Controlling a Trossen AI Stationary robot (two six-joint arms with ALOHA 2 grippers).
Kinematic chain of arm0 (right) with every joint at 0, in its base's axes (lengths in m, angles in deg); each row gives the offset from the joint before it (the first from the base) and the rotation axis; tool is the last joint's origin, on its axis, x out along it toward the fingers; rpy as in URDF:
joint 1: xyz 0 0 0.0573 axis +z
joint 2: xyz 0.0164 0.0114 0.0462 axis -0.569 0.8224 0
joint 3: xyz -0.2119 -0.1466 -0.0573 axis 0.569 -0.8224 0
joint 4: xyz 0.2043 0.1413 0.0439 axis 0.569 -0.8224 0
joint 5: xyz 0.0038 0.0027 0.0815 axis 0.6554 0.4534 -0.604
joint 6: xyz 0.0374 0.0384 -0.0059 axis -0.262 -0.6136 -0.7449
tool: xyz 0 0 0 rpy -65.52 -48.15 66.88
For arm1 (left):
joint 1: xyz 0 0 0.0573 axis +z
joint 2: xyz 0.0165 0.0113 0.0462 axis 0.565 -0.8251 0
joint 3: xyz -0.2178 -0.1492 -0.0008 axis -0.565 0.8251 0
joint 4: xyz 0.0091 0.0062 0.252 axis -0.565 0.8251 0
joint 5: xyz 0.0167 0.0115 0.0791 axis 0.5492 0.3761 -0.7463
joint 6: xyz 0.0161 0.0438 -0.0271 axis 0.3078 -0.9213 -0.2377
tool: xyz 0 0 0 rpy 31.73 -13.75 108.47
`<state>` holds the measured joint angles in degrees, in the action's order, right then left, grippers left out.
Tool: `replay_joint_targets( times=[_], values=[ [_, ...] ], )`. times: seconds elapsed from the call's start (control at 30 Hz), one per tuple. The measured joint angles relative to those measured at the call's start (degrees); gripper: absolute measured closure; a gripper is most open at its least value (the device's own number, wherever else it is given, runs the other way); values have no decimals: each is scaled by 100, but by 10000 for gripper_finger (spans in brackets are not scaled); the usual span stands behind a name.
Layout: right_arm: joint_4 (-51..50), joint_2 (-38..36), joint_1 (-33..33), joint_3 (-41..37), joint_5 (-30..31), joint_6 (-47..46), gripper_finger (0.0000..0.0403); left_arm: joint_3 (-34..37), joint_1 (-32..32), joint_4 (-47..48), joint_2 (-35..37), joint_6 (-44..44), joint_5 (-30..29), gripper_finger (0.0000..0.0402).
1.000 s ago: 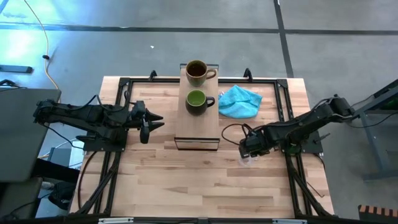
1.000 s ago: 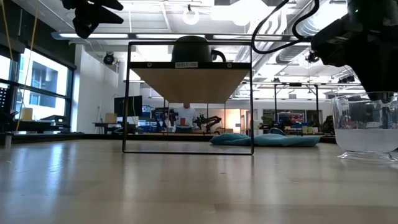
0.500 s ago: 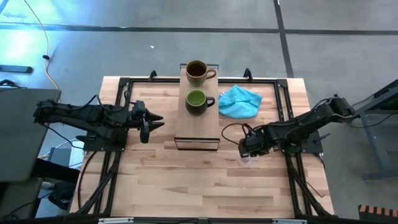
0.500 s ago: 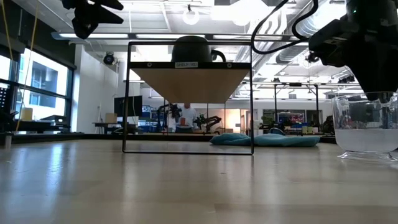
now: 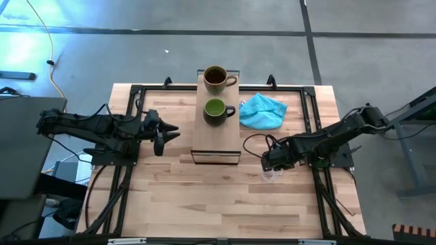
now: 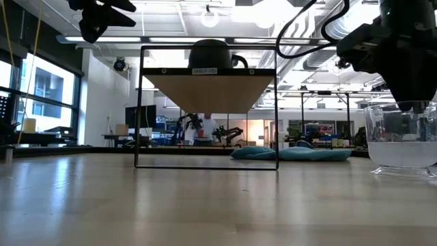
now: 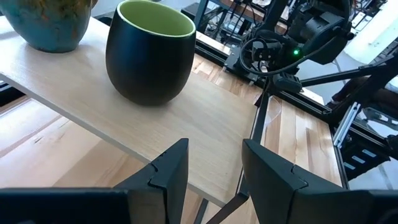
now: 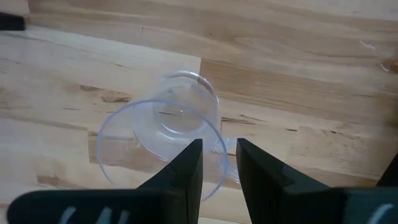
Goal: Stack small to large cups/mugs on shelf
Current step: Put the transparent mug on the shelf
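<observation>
Glass cup (image 8: 163,134) is the piece in play, standing upright on the surface right under the right gripper (image 8: 217,163), whose fingers straddle the near wall of the rim, one inside and one outside, narrowly parted; whether they are pinching the wall yet I cannot tell. From above, the right gripper (image 5: 274,163) hangs over the cup at the right side of the surface (image 5: 225,204), so the right arm is plainly the nearer one. The cup's axis runs straight up, mouth open to the gripper. Moving outward, the shelf (image 5: 216,139) lies to the left of it, with its near end bare; the dark green mug (image 5: 216,111) sits mid-shelf and the brown mug (image 5: 216,79) at the far end, handles to the right. A turquoise cloth (image 5: 263,111) lies beside the shelf. The left gripper (image 5: 165,135) waits off the shelf's left edge, fingers apart and holding nothing. Clear glass makes the cup's outline faint from overhead, and the low view cuts off its right side.
</observation>
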<state>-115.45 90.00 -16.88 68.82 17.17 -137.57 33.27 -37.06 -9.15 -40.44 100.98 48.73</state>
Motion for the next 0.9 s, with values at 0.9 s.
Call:
replay_joint_targets(
  times=[0.9],
  values=[
    [-20, 4, -2, 0, 68, -309, 314, 1, 1, 0, 1, 85, 3, 263]
  ],
)
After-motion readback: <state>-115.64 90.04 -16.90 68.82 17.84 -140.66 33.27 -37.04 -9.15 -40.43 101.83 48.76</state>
